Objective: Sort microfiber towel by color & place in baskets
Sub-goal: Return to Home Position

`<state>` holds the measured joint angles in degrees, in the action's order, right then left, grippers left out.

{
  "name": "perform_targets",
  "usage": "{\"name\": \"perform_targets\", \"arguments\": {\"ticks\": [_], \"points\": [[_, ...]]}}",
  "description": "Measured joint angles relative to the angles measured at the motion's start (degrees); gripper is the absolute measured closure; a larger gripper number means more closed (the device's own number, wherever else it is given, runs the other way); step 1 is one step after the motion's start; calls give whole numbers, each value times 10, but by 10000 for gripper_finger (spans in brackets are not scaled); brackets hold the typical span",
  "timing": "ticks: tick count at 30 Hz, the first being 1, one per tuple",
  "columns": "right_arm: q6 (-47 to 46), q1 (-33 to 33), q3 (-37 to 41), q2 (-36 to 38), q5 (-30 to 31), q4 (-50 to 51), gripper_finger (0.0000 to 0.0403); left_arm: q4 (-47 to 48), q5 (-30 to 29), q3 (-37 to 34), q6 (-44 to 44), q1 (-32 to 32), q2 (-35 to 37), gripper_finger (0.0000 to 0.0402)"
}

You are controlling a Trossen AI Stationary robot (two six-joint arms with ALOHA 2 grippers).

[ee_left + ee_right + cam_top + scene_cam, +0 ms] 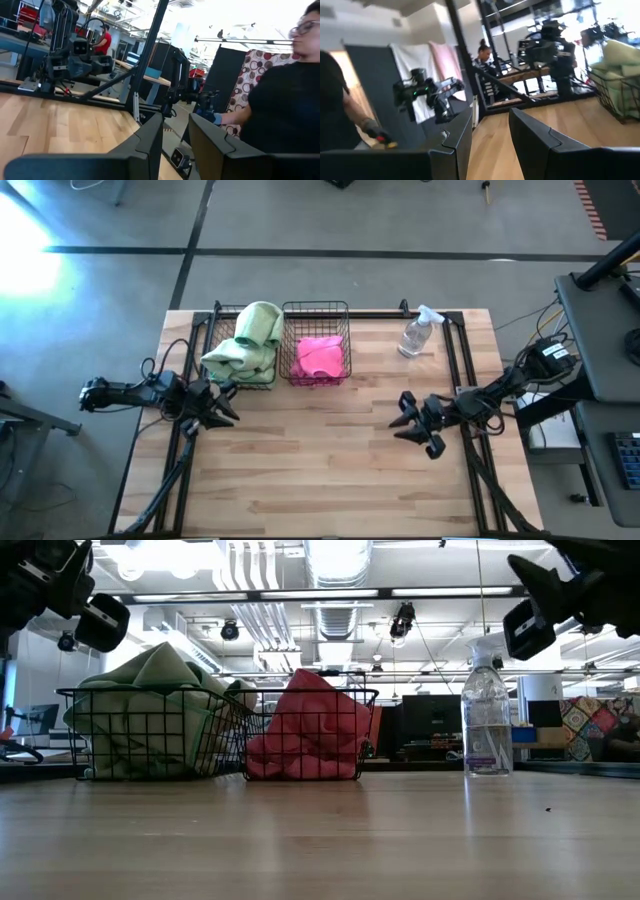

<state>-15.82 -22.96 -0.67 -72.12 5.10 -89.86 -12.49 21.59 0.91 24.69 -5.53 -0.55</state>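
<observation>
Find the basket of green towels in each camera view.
High view: green-towel basket at far edge, left of centre.
Low view: left side.
Left wrist view: not in it.
Right wrist view: right edge.
Shared landmark: pink towels beside it, high and low views.

This is looking like a robotics lab: ducts (pixel 335 562) and strip lights (pixel 440 592) are running overhead, bare concrete (pixel 400 240) is spreading below, and other arm rigs (pixel 70 57) are standing beyond the left gripper (pixel 175 122).
</observation>
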Motion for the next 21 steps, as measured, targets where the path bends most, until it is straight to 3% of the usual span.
{"name": "perform_targets", "arguments": {"ticks": [11, 21], "points": [[115, 0, 0, 0, -77, 85, 280, -1, 0, 1, 0, 0, 0, 322], [19, 0, 1, 17, -92, 97, 280, -1, 0, 2, 0, 0, 0, 322]]}}
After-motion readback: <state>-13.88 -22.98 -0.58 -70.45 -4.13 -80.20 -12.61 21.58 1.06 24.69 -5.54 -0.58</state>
